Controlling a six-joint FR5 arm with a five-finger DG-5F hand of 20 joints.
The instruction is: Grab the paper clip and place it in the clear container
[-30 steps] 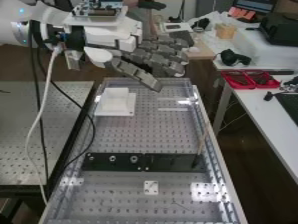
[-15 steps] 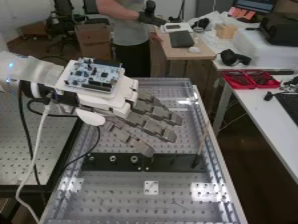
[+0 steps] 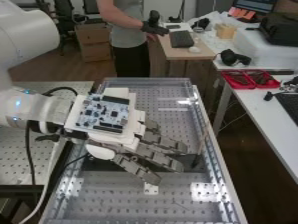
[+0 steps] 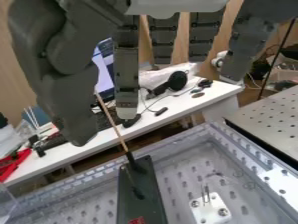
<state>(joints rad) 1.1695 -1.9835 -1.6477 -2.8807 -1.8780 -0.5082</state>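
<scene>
Here's the hand [image 3: 154, 159], spread wide, fingers straight and angled down, one fingertip near the plate [image 3: 151, 189] in the high view! And there's the clip [image 4: 205, 194], a thin wire loop standing upright on the plate. The black strip [image 4: 144, 200] lies beside the plate, a stick [image 4: 112, 122] rising beyond it.

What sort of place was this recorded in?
Probably a robotics lab: a robot arm with a bare circuit board on it, a perforated metal bench, and a desk with a keyboard.
</scene>
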